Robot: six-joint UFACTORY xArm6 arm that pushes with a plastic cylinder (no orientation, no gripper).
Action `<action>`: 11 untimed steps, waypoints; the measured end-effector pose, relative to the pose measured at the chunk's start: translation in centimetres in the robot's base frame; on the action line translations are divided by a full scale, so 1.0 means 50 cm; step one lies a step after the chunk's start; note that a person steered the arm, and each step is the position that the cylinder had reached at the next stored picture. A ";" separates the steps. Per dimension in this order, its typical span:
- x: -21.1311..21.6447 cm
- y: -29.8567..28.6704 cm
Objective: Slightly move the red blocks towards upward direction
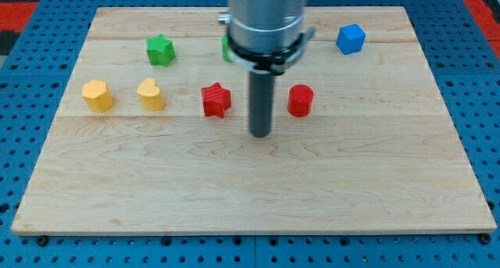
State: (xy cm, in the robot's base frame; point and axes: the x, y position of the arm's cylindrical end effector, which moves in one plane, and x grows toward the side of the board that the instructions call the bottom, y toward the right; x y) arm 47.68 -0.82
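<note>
A red star block lies a little left of the board's middle. A red cylinder block stands to its right. My tip rests on the board between the two red blocks, slightly below their row, touching neither. The arm's grey body hangs over the top middle of the view.
A green star block sits at the upper left. Another green block is mostly hidden behind the arm. A blue cube is at the upper right. A yellow hexagon block and a yellow heart block lie at the left. The wooden board sits on a blue pegboard.
</note>
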 end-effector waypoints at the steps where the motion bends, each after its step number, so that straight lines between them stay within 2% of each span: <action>1: 0.000 -0.098; 2: -0.011 -0.141; 4: -0.085 -0.112; 6: -0.085 -0.086; 8: -0.045 -0.060; 10: -0.044 0.176; 11: -0.056 0.195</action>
